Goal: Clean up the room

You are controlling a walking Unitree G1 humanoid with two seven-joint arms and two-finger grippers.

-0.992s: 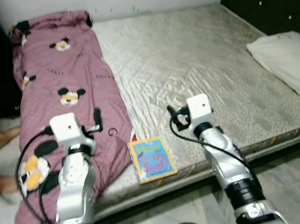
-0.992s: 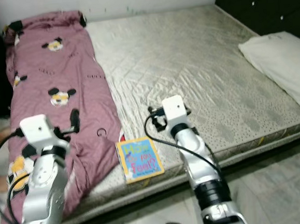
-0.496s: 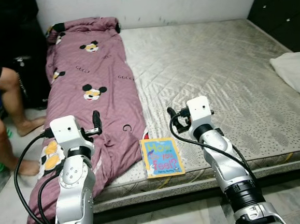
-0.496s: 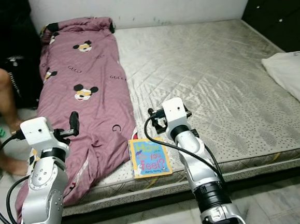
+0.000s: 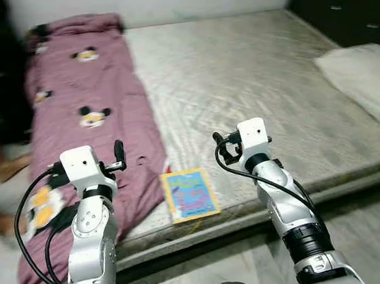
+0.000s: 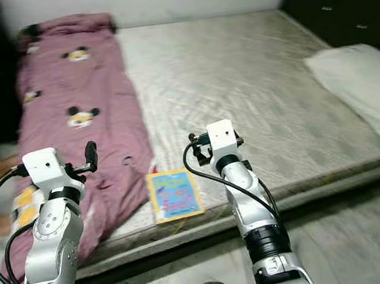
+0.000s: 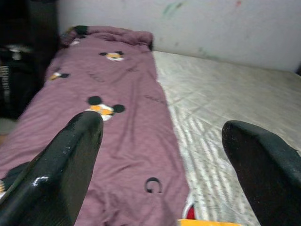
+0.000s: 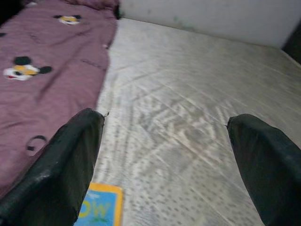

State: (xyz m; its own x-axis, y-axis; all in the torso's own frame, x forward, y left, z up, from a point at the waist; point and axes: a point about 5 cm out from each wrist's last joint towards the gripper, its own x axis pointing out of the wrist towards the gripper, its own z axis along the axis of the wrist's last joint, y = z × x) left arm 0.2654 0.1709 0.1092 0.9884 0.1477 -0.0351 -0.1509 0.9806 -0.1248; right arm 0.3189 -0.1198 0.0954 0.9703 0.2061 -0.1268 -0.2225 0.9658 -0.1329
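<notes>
Both tools, left (image 7: 160,155) and right (image 8: 162,160), wide open, empty, raised above bed (image 5: 250,71) edge. Book (image 5: 190,194) between them near edge, beside blanket (image 5: 76,118). Likely approach stage; next, lowering right tool onto book.

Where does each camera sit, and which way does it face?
Left eye view: on the head, looking down at the mattress; both silver arms show, left claw and right claw raised.
Right eye view: same head, same scene; the book lies near the mattress edge.
Left wrist view: along the open left claw toward the maroon blanket.
Right wrist view: along the open right claw toward the mattress.
Shared: both wrist views catch the blanket, the mattress and a corner of the book.
</notes>
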